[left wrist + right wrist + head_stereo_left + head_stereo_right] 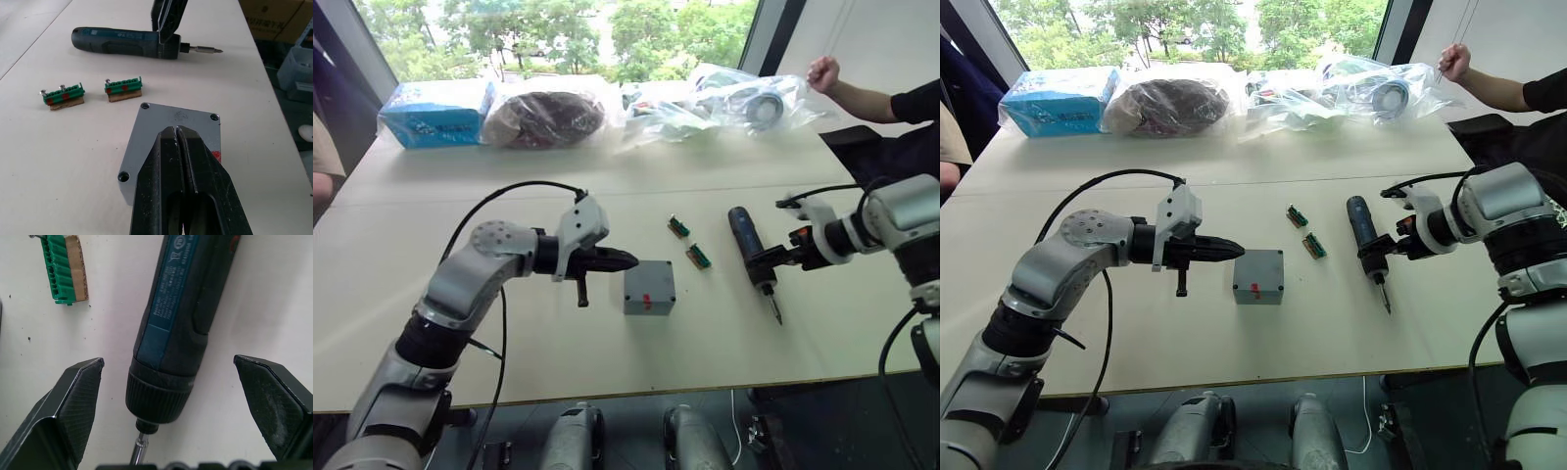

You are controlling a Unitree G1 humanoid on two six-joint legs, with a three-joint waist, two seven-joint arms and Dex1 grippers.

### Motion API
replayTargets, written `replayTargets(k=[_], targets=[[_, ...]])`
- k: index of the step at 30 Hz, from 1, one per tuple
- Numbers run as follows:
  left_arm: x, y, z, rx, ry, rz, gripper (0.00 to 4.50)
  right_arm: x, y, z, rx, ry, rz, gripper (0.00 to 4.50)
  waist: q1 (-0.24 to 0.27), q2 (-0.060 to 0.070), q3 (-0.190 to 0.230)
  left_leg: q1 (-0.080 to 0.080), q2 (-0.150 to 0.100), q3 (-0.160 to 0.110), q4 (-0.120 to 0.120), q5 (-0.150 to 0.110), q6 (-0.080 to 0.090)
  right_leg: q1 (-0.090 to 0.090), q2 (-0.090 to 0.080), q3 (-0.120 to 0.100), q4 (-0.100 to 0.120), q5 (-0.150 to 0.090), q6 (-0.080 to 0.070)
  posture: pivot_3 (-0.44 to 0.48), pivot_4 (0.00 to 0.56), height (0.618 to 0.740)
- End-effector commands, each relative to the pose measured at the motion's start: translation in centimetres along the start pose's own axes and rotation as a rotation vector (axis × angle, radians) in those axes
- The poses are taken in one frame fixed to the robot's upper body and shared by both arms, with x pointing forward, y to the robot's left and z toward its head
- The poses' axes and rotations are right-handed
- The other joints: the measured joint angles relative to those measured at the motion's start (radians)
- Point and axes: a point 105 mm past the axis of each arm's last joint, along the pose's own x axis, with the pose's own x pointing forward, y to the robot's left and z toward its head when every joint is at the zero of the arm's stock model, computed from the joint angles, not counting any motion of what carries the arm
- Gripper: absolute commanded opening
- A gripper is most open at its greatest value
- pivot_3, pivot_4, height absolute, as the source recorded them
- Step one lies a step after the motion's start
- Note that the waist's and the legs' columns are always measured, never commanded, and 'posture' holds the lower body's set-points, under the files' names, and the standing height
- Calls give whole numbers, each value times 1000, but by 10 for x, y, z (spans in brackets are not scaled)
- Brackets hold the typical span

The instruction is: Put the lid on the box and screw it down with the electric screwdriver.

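The small grey square plastic box [649, 288] sits near the middle of the pale tabletop [431, 323], with the thin grey lid [171, 132] lying flat on top of it; dark screw holes show at three of the lid's corners in the left wrist view. A small red mark [647, 299] is visible on the box's near wall.

The left gripper [628, 259] is held level just beside the box's left edge, its two black fingers [166, 176] pressed together with nothing between them.

The dark blue-black pen-shaped electric screwdriver [747, 252] lies on the table to the right of the box and well apart from it, thin metal bit [773, 308] pointing toward the near table edge. A blue label panel on its barrel carries white printing, too small to read. The right gripper [171, 382] straddles the ribbed collar [159, 394] with fingers spread wide, one on each side, neither touching the tool.

Two small green connector pieces [689, 243] lie between box and screwdriver.

Along the far edge stand a light blue carton [435, 111] with unreadable print and several clear plastic bags [705, 103]. A person's hand [822, 71] is at the far right corner.
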Motion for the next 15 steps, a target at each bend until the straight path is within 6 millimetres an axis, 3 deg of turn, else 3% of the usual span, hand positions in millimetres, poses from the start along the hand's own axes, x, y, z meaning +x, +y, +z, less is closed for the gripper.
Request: replayTargets(k=[1, 5, 12, 13, 15], targets=[[-1, -4, 8, 26, -23, 19, 0, 2, -1, 7, -46, 8, -10, 4436, 0, 0, 0, 0, 0, 0, 0, 0, 0, 0, 0, 0, 0, 0, 0, 0, 150, 740], [-2, -6, 9, 16, -27, 32, 0, 12, -4, -2, -67, 72, -14, 4436, 0, 0, 0, 0, 0, 0, 1, 0, 0, 0, 0, 0, 1, 1, 1, 0, 150, 740], [-4, -2, 9, 2, -30, 68, 0, 16, -10, -4, -53, 75, -41, 2013, 0, -1, 0, 1, 0, -1, 1, 0, 0, 1, 1, -1, 1, 1, 1, 0, 150, 740], [-4, -2, 8, 1, -29, 69, 0, 15, -11, -2, -47, 64, -47, 1785, 0, -1, 0, 1, 0, -1, 1, 0, 0, 2, 2, -1, 1, 1, 1, 0, 150, 740], [-5, 1, 7, -2, -25, 72, 0, 7, -15, 8, -30, -1, -68, 1774, 0, -1, 0, 1, 0, -1, 1, 0, 0, 2, 1, -1, 1, 1, 1, 0, 150, 740]])
